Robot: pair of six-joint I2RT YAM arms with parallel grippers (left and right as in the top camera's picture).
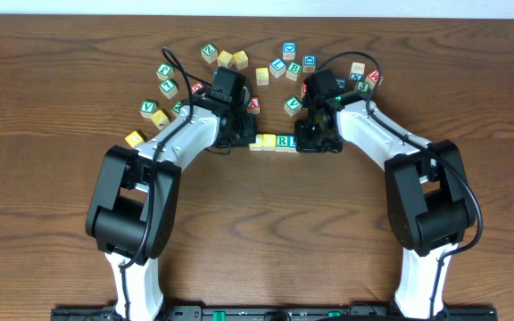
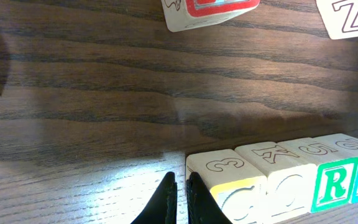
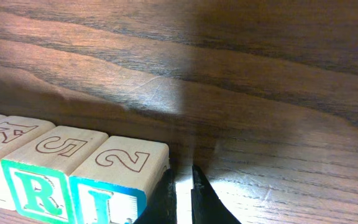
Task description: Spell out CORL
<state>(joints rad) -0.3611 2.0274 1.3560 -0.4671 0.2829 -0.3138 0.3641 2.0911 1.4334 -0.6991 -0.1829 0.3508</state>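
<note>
**Fig. CORL row flanked by two closed grippers**

*Overhead.* I see the CORL row on the table, its four cubes touching side to side. The left gripper sits just beside the row's C end and the right gripper just beside its L end. From this height I cannot tell how either pair of jaws stands. Loose cubes lie scattered on the far side of the row.

*Left wrist.* The left gripper has its fingers nearly together and holds nothing. Its tips are just beside the row's end cube, which bears a 3 on top; I cannot tell whether they touch it. Further along the row is the R cube, lettered in green. Beyond the row, a red-bordered cube and a Z cube are cut by the upper edge.

*Right wrist.* The right gripper shows only a narrow slit between its fingers and holds nothing. It is just beside the L cube, which has a blue letter and a 2 on top. The R cube touches that cube's other side.
</note>
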